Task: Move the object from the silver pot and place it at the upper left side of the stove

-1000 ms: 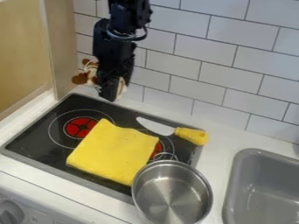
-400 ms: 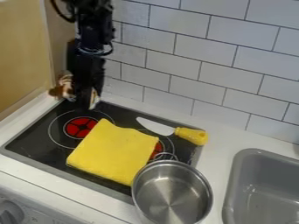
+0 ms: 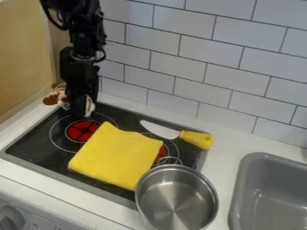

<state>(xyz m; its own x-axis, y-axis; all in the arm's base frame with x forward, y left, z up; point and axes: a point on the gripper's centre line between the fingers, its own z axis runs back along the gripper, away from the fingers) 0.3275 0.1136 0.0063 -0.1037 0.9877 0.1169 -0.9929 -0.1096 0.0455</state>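
There is 1 camera view, and it looks from above and in front of the stove [image 3: 36, 148], downward at a slant. It faces the tiled wall [image 3: 198, 67] behind the stove. The distance is rather near: the stove lies diagonally in the lower left part, while the sink [image 3: 269, 193], right of the stove, is cut by the border.

Soft, muted light, with pale glints inside the silver pot [image 3: 175, 196].
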